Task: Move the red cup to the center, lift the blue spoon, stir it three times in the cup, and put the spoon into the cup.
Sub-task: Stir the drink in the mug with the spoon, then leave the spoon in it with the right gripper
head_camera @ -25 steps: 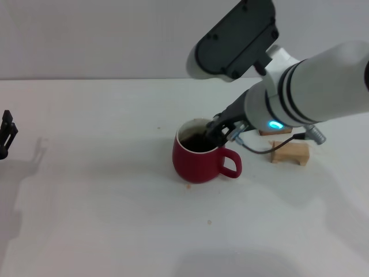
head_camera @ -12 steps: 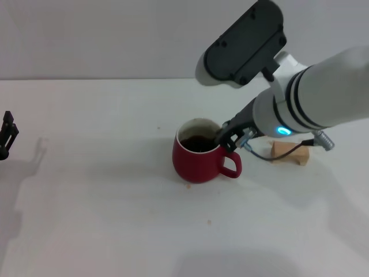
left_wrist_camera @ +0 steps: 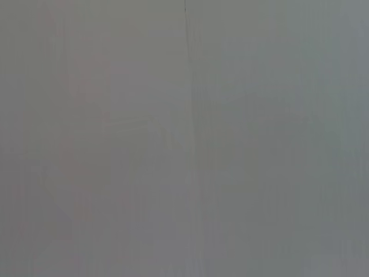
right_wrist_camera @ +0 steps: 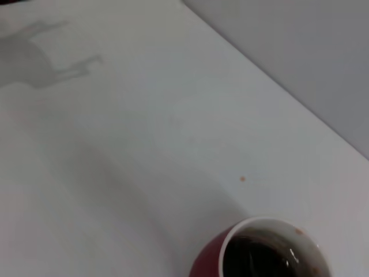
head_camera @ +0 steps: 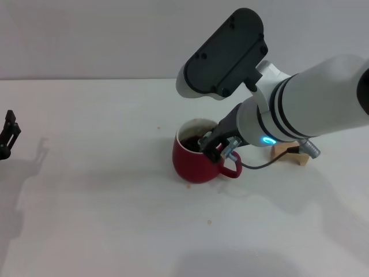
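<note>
My right arm reaches across the white counter, and its bulk hides part of a tan wooden block sitting behind my wrist, to the right of the red cup. A dark cable loops from the wrist down beside the cup's handle. A few small brown specks dot the counter near the cup. My left gripper sits far off at the left edge of the counter, well apart from everything; I cannot tell how its jaws stand.

The red cup stands upright near the middle of the counter, rounded and dark red with a white inner wall, dark liquid inside, its loop handle turned toward my right arm. My right gripper hangs at the cup's rim on the handle side, tips dipping over the opening. The jaws seem pressed around something slim and metallic, probably the blue spoon, though my own fingers hide it, so I cannot say for sure.
</note>
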{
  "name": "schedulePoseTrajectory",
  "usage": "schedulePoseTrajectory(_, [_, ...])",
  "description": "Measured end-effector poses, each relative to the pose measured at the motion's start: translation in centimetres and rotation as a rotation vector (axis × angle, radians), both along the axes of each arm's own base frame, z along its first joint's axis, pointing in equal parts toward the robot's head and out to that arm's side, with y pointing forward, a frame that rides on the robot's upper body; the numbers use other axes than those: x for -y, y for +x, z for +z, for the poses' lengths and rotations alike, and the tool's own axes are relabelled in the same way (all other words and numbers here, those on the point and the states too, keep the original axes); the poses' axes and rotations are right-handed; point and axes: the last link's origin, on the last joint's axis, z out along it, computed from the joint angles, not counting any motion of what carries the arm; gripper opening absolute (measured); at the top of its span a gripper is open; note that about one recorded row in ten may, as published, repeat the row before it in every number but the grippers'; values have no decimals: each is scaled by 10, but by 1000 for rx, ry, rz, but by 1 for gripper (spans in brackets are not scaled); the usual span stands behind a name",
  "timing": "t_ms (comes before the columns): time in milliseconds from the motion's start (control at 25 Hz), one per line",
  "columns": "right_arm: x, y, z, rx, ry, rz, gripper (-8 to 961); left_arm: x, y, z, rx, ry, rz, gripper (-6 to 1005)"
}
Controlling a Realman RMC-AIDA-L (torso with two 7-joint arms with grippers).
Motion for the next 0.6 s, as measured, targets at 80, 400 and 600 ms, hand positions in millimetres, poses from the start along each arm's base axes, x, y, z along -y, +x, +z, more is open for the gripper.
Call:
schedulePoseTrajectory(80, [-2,0,0,-4,4,0,151,0,0,0,0,0,0,856])
schedulePoseTrajectory(400, [-11,-2,0,-36,31,19,155,0,0,0,1,3,-1,856])
schedulePoseTrajectory(600, [-10,-2,-2,-30,23,27,157,0,1,0,2,3,-2,856])
